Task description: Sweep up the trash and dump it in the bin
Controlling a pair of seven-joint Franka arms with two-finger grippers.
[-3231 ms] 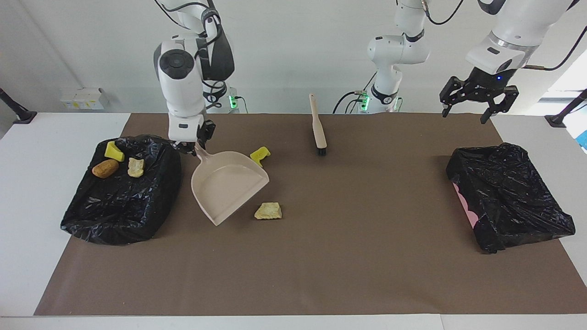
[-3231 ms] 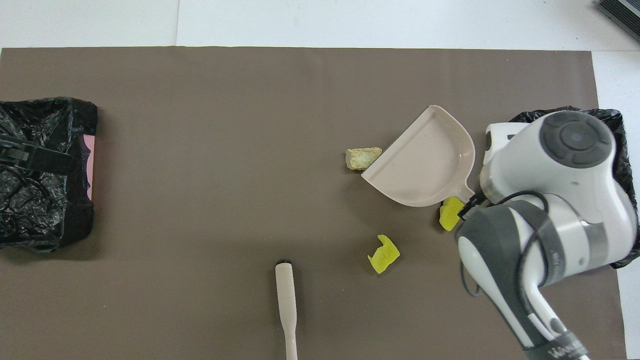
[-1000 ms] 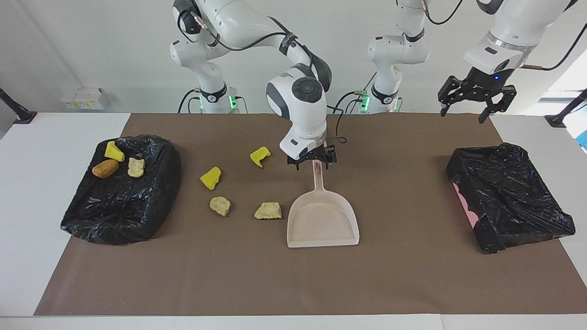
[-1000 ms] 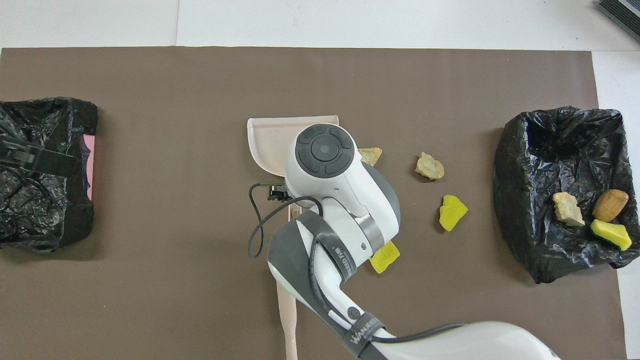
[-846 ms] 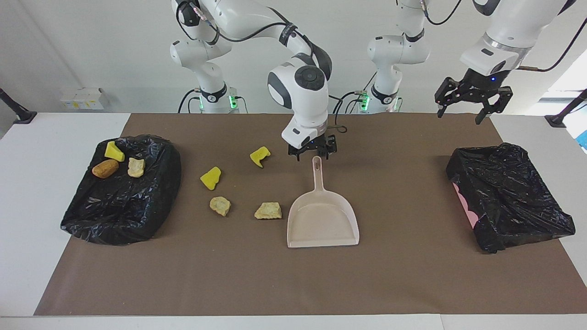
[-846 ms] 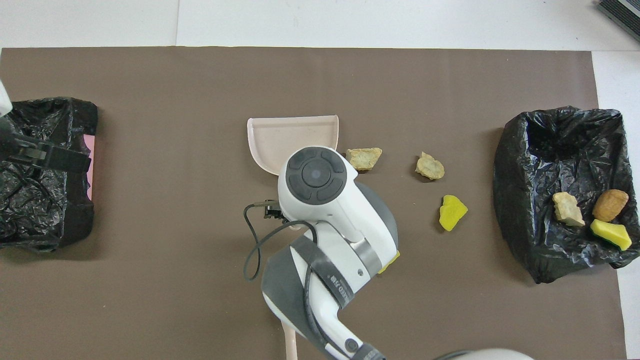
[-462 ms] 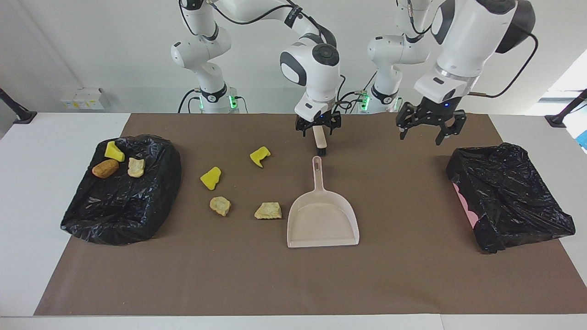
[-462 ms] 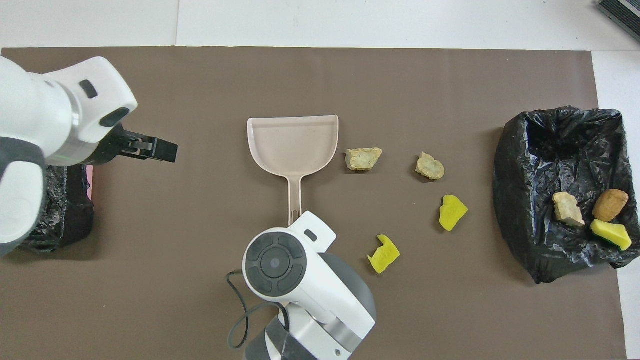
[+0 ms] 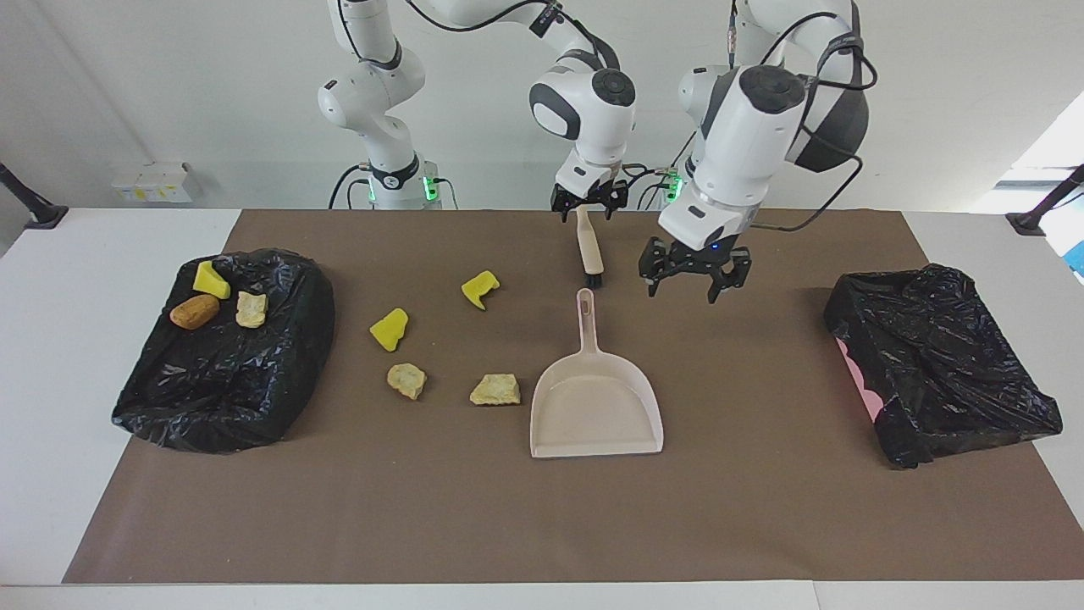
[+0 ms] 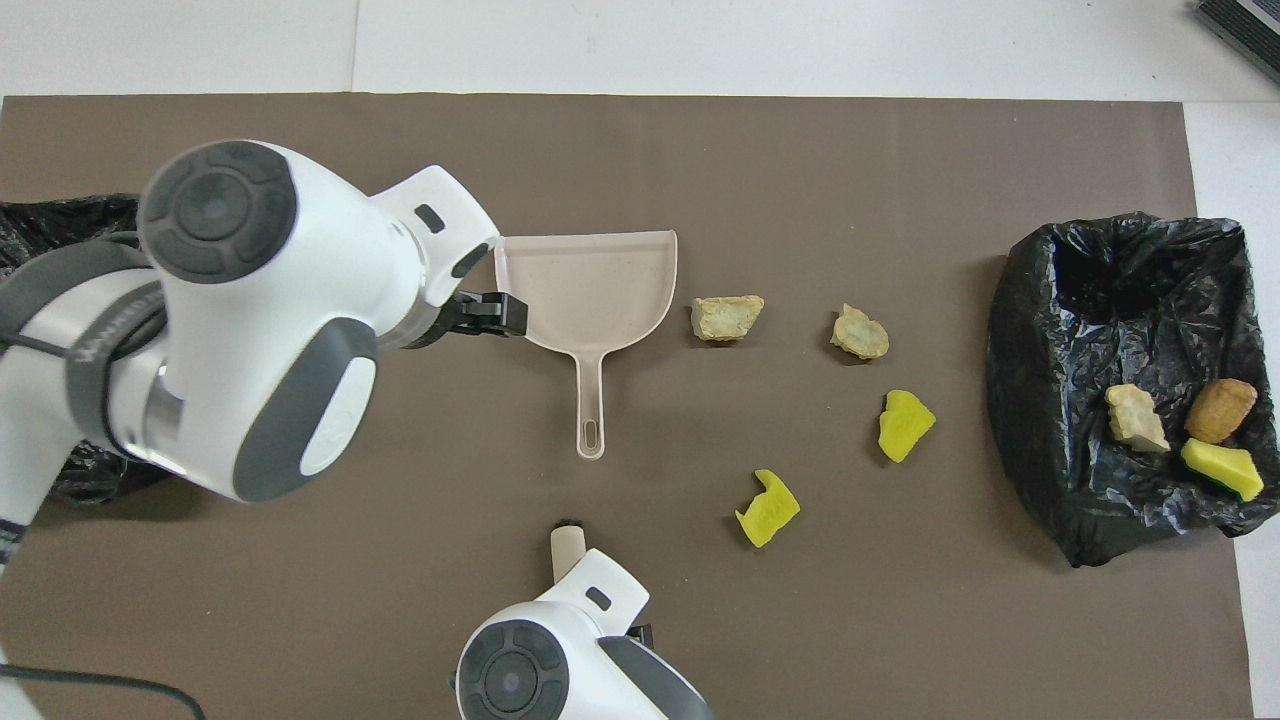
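**Both end effectors open and empty over the mat**

The surface (image 9: 51,339) carries a brown mat (image 9: 542,525). A black-lined bin (image 9: 229,364) sits at the right arm's end of it, and a second black-lined bin (image 9: 940,373) at the left arm's end.

The left arm reaches in over the middle of the mat. Its end effector (image 9: 694,280) hangs in the air beside the dustpan's pan, toward the left arm's end, fingers spread wide and holding nothing. The right end effector (image 9: 590,203) hovers over the brush's handle end, likewise spread and empty.

The beige dustpan (image 9: 597,407) lies flat mid-mat, handle pointing toward the robots. The brush (image 9: 589,250) lies nearer to the robots than the dustpan, bristles toward it.

Of the trash, three pieces lie in the bin at the right arm's end: a yellow chunk (image 9: 209,280), a brown lump (image 9: 194,311) and a tan piece (image 9: 251,308). Four lie loose on the mat between that bin and the dustpan: two yellow chunks (image 9: 479,289) (image 9: 389,329) and two tan stones (image 9: 407,379) (image 9: 496,390), the last just beside the dustpan's pan.
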